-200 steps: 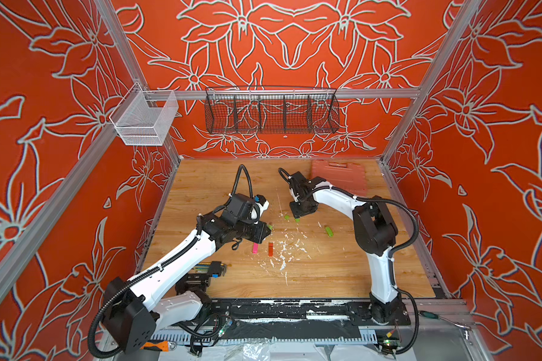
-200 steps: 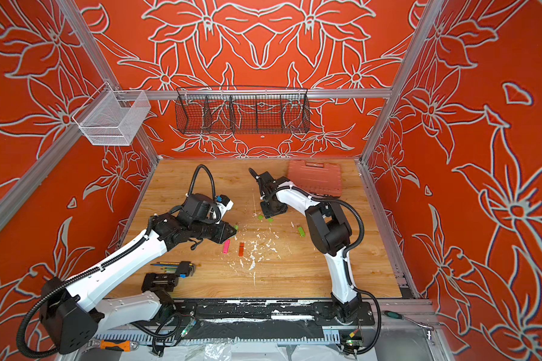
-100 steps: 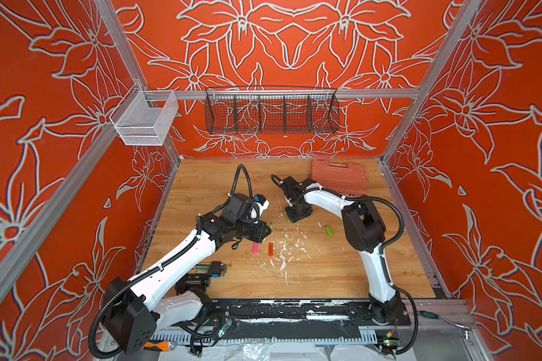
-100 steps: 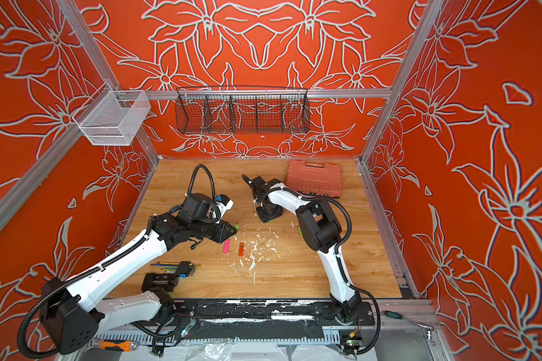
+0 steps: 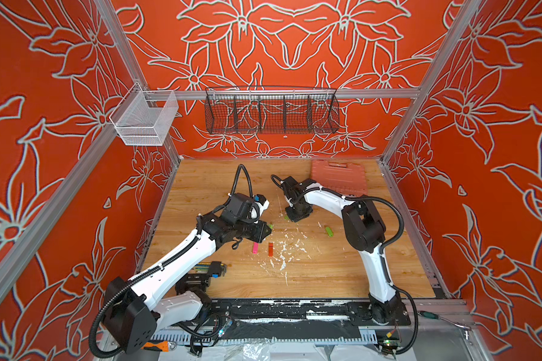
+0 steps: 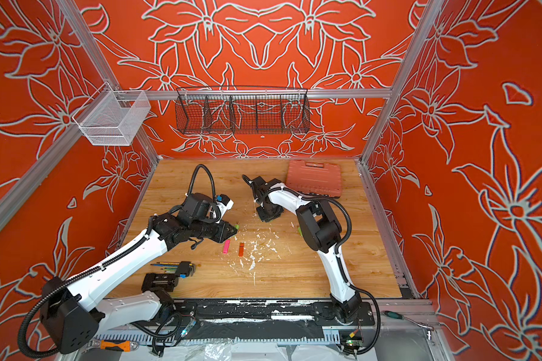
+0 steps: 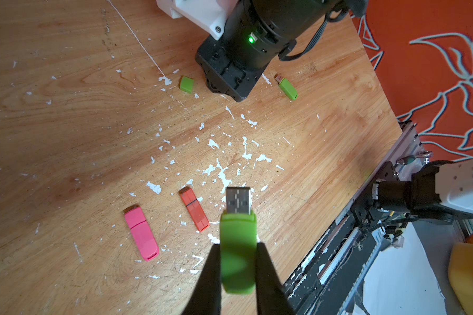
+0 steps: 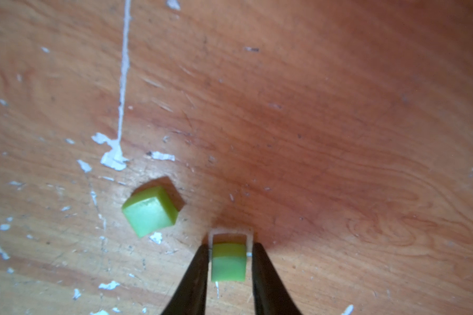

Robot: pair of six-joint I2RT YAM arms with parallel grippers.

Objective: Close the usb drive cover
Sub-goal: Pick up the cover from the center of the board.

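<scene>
My left gripper [image 7: 238, 252] is shut on a green usb drive [image 7: 238, 242], held above the table with its bare metal plug [image 7: 238, 200] pointing away from the fingers. In both top views it shows at the left fingertips [image 5: 269, 225] [image 6: 236, 225]. My right gripper [image 8: 230, 249] points down at the table [image 5: 298, 215], closing on a small green cover [image 8: 228, 266] that rests on the wood. A second green cover [image 8: 150, 210] [image 7: 186, 84] lies loose just beside it.
A capped pink drive [image 7: 141, 236] and an orange drive [image 7: 195, 209] lie under the left gripper. Another green drive [image 7: 287, 88] with its plug bare lies past the right gripper. A red tool case [image 5: 338, 176] sits at the back right, hex keys [image 5: 213, 268] at the front left.
My right gripper has swung left and come down over the green cover, and its fingers are closing on it. The left arm and its drive have stayed put.
</scene>
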